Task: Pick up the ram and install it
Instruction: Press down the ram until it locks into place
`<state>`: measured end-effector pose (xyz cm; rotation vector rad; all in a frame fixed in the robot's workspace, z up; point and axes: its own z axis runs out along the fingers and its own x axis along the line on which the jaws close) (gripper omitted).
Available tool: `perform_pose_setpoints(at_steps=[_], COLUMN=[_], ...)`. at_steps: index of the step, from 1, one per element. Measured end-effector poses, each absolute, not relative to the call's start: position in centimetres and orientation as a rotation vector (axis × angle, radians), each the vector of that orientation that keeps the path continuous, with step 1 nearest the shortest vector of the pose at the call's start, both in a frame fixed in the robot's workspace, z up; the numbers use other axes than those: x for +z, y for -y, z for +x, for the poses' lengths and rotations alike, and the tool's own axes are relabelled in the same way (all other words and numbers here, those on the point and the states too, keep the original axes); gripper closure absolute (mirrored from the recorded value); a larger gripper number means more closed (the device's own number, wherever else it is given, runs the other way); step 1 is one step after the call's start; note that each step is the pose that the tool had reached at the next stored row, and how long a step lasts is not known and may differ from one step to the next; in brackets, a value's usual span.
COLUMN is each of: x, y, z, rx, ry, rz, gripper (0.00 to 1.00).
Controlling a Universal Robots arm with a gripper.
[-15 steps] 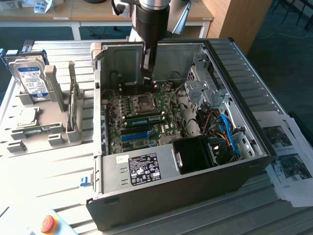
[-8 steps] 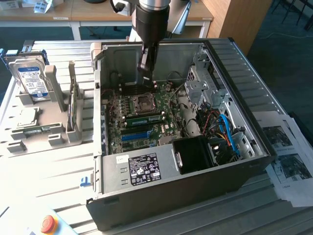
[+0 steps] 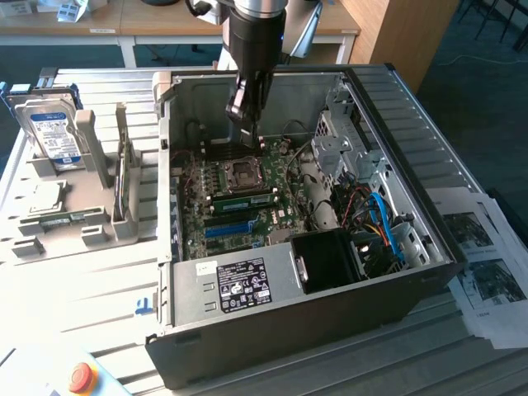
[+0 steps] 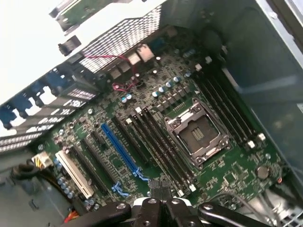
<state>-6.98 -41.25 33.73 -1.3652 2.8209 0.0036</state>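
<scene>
Hard drive point(image 3: 51, 132) beside open computer case point(image 3: 429, 148)

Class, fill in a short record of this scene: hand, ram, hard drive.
hand: the hand is shut, reaching into the open case, over the motherboard by the CPU socket
ram: the ram, a green stick, sits in a slot beside the socket, apart from the hand
hard drive: the hard drive stands in the grey rack, exterior view's left

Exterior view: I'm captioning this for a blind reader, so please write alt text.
A black robot arm's end effector reaches down into an open computer case, just above the green motherboard near the CPU socket. At the exterior view's left, a grey holder carries a hard drive.
</scene>
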Motion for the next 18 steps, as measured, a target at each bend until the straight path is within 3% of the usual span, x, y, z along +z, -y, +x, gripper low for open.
perform_pose_setpoints(at_steps=[18], x=[33.56], y=[41.25], z=[-6.98], rx=[0.001], ry=[-3.006], rz=[-0.887], gripper=[0.9])
